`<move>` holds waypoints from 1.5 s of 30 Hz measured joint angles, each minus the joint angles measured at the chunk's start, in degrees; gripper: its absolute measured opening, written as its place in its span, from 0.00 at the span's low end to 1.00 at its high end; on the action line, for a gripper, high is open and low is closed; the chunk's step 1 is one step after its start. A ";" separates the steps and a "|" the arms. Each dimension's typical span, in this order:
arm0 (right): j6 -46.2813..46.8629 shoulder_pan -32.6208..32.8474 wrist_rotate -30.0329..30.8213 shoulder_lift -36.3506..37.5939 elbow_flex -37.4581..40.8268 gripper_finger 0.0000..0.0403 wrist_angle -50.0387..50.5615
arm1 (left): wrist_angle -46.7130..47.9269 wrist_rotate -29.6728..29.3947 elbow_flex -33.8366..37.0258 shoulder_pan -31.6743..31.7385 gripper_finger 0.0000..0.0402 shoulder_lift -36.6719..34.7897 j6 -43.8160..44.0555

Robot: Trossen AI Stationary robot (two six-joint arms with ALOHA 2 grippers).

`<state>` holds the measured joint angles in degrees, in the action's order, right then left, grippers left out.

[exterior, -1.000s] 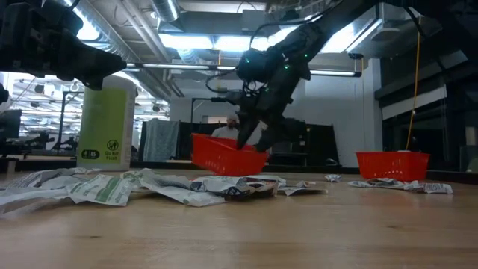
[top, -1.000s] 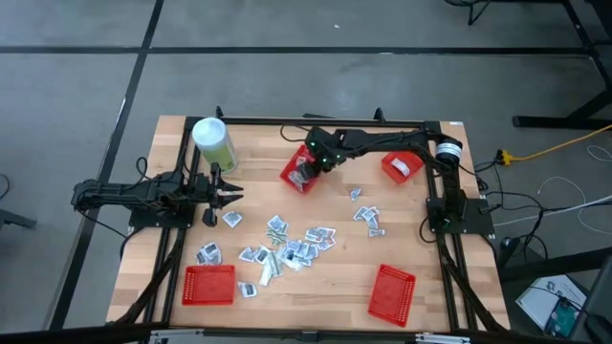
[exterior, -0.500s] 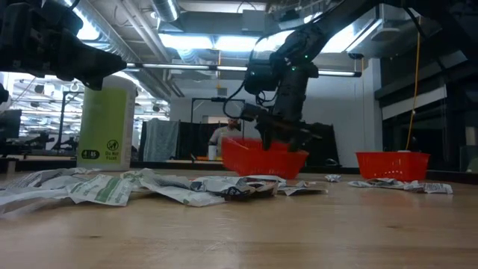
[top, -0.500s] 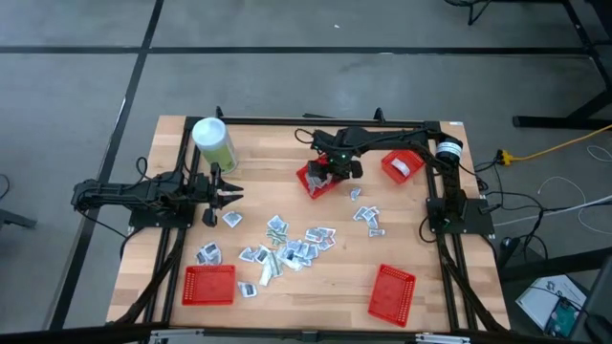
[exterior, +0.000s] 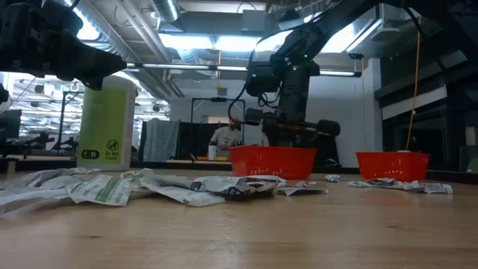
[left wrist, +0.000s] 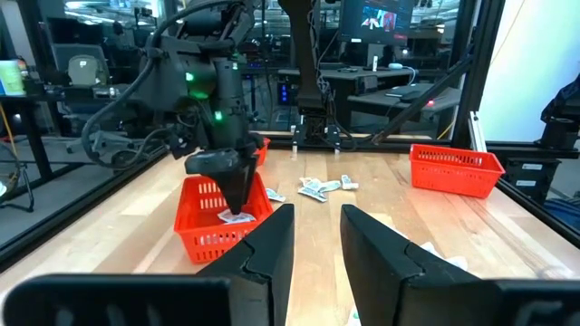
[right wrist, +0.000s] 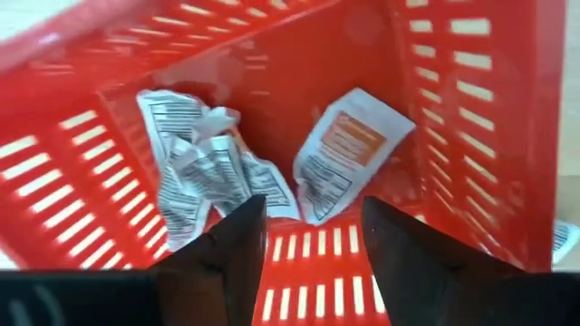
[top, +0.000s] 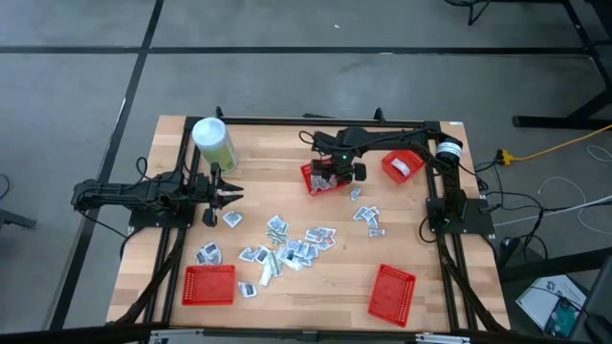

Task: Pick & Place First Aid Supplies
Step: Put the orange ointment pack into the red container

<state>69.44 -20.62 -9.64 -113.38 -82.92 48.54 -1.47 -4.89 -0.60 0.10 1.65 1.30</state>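
Wooden surface carrying four red mesh baskets and scattered packets, flat crinkled white-grey sachets mid-surface. Right pincer, fingers spread and empty, hangs in the basket, over crumpled packets on its slotted plastic floor. Left pincer, partly open and empty, waits at the left edge beside a green canister. Risk: fingers snagging the mesh on lifting could tip the basket.

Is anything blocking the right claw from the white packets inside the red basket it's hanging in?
Nothing visible blocks it. The right gripper hangs with its fingers apart inside the red basket. In its wrist view the packets lie bare on the basket floor, with only empty space between them and the fingers.
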 joint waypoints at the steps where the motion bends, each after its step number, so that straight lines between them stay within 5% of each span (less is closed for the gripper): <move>1: -1.63 0.00 -0.01 0.00 -0.66 0.45 0.02 | 0.00 0.00 0.00 0.00 0.22 0.00 0.00; 10: -27.99 6.12 6.06 0.00 -12.03 0.45 -0.41 | 0.02 0.00 0.00 0.00 0.22 0.02 0.00; 14: -32.05 10.95 12.70 0.00 -16.34 0.45 1.19 | 0.02 0.00 0.00 0.00 0.22 0.00 0.00; 20: -14.69 15.56 19.84 0.13 -20.57 0.45 16.86 | 0.02 0.00 -0.02 0.00 0.22 0.00 0.00; 25: 5.07 17.29 17.16 0.11 -20.35 0.45 28.88 | 0.02 0.00 -0.01 0.00 0.22 0.00 0.00; 32: 5.06 17.07 15.29 -0.08 -19.89 0.45 29.73 | 0.00 0.00 -0.01 0.00 0.22 0.01 0.00; 40: 17.35 19.07 11.21 -0.09 -13.74 0.45 30.53 | 0.02 0.00 0.00 0.00 0.22 0.00 0.00; 45: 13.56 18.43 11.42 -0.03 -11.68 0.45 26.14 | -0.01 0.00 0.00 0.00 0.22 0.00 0.00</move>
<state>82.99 -2.19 1.78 -113.41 -94.60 74.67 -1.48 -4.89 -0.60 0.10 1.65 1.30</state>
